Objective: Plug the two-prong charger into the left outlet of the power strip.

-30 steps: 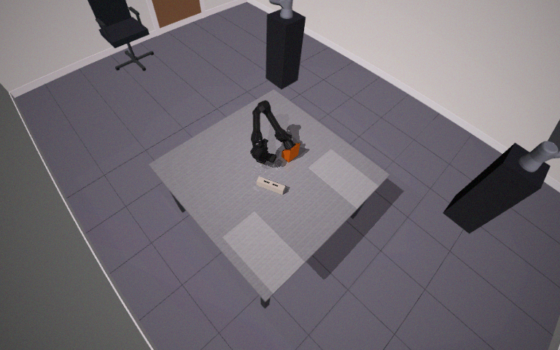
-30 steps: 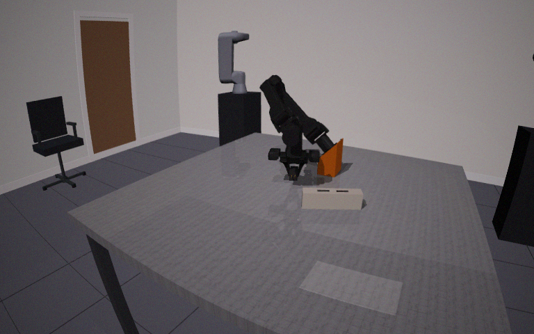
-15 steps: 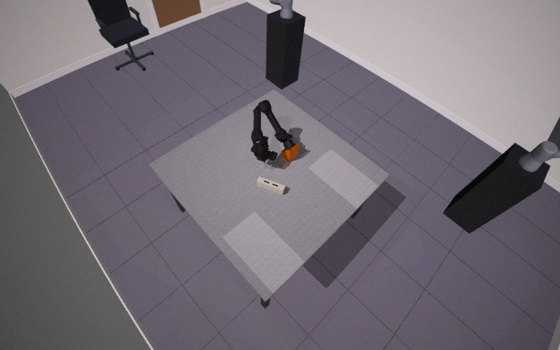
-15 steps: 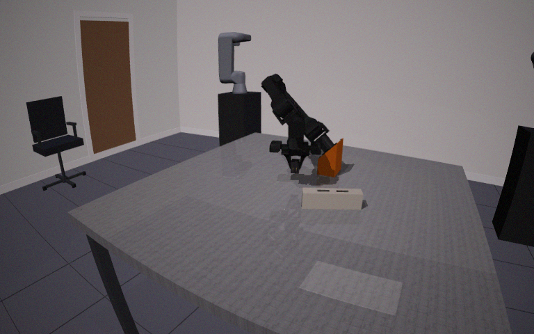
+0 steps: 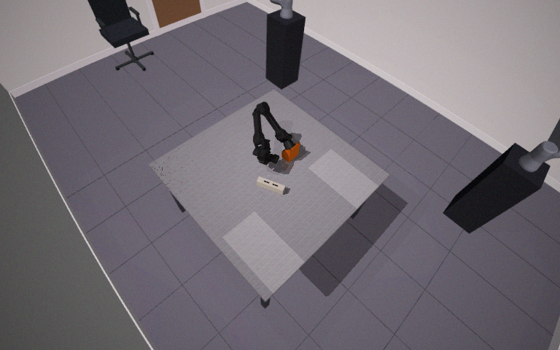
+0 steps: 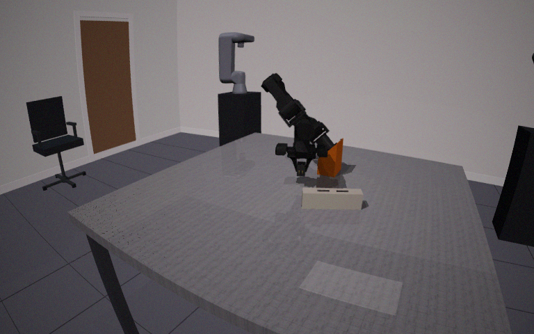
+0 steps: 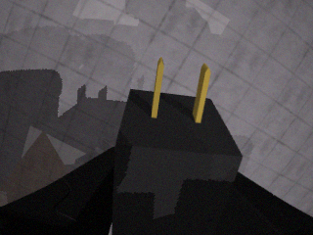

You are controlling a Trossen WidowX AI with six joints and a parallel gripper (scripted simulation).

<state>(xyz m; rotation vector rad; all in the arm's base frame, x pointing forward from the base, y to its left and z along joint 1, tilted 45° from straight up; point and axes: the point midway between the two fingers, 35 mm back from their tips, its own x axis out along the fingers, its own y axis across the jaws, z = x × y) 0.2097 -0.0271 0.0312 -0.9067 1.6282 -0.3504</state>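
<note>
My gripper [image 5: 271,158] [image 6: 301,170] [image 7: 162,164] is shut on the black two-prong charger [image 7: 176,147] [image 6: 301,168]. It holds the charger a little above the grey table [image 5: 206,177] [image 6: 197,236]. The two yellow prongs [image 7: 180,90] point away from the wrist camera towards the table top. The cream power strip [image 5: 271,185] [image 6: 332,197] lies flat on the table, a short way in front of the gripper. Its two outlets face up; the left outlet [image 6: 323,190] shows as a dark slot. The power strip is out of the wrist view.
An orange wedge block [image 5: 290,153] [image 6: 331,160] stands on the table right beside the gripper, behind the strip. Two lighter patches [image 5: 344,177] [image 5: 262,247] mark the table top. Black pedestals [image 5: 282,45] [image 5: 495,189] and an office chair [image 5: 122,28] stand on the floor.
</note>
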